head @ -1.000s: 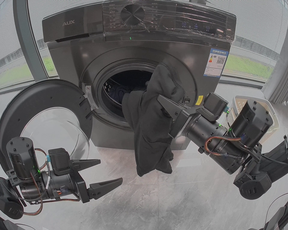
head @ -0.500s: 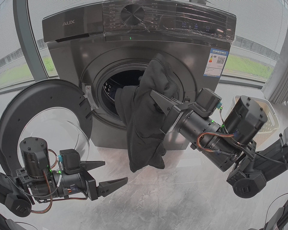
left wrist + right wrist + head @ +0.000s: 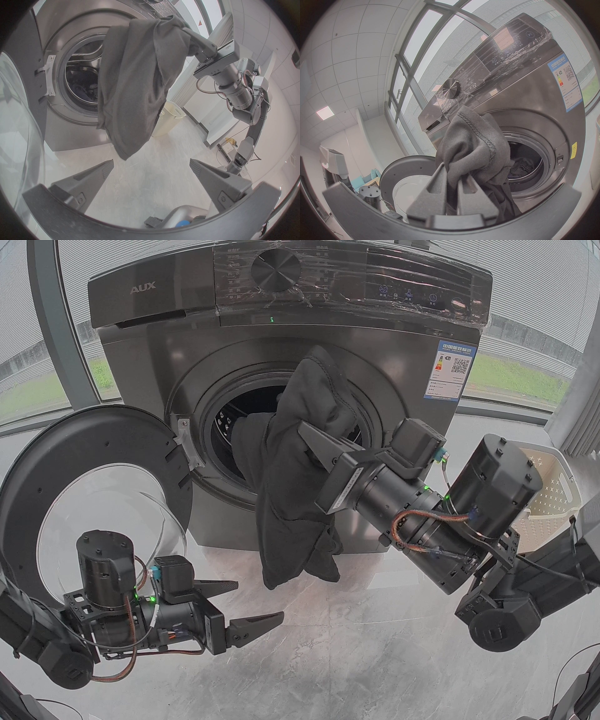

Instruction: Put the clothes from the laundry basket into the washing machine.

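Grey marbled floor [image 3: 375,646] runs up to the washing machine [image 3: 144,365], whose round door [image 3: 81,446] stands wide open just beyond the left fingers [image 3: 256,624]. Those fingers are spread apart and hold nothing, low over the floor. The right fingers [image 3: 315,441] are clamped together on a dark garment [image 3: 287,490]. They pinch it near its top, so a bunch rises above them in front of the drum mouth [image 3: 247,405] and the rest hangs below them, its hem clear of the floor. The laundry basket [image 3: 553,490] stands well behind the right fingers, beside the machine. To me the step in hand looks like bringing this piece to the drum, where darker clothes [image 3: 523,165] already lie. The next move, I'd judge, needs the fingers pushed well through the opening before they part, or the hanging tail may drape out over the rim. As for print, a maker's mark sits on the drawer panel [image 3: 150,293], and a blue-and-white label [image 3: 450,370] with a code square is stuck beyond the fingers to their right. A small yellow sticker [image 3: 574,150] sits by the latch, and faint symbols mark the film-wrapped control panel [image 3: 406,287] beside the dial [image 3: 275,269].
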Motion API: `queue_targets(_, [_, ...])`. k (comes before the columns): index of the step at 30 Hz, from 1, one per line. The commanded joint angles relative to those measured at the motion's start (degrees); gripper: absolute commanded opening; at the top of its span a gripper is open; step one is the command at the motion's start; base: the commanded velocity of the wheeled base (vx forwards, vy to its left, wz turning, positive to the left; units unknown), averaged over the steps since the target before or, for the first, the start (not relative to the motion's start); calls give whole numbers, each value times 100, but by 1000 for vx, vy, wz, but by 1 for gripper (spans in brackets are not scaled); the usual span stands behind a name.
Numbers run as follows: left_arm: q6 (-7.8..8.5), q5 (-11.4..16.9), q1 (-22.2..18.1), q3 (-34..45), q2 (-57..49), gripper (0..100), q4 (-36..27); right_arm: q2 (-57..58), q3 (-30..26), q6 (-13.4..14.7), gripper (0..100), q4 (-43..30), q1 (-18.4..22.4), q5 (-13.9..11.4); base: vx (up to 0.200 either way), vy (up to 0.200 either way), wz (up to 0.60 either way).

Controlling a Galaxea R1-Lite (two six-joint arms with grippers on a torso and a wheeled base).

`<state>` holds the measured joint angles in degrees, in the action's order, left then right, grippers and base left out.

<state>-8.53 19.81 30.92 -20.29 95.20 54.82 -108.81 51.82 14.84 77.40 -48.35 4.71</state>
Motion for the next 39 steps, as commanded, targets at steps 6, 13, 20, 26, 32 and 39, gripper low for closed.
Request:
queue_targets(6, [-17,41,-7,-406,1308,100,837,-79,47,2,0,12,-70,13,0,0,0])
queue_targets(13, [-26,67,-59,-758,1651,100,995,-70,3,2,0,65,-105,13,0,0,0])
queue_targets(20, [-43,49,-33,-969,1748,100,1101,-79,-5,2,0,109,-157,30,0,0,0])
queue_targets(26, [-70,-30,-24,-1065,1818,100,1303,-70,-5,2,0,109,-175,39,0,0,0])
queue_targets(32, [-52,-39,-15,-898,1766,0,1514,-79,-5,2,0,91,-175,39,0,0,0])
queue_targets(39, [-8,-47,20,-397,1344,0,1997,-123,-5,2,0,65,-70,39,0,0,0])
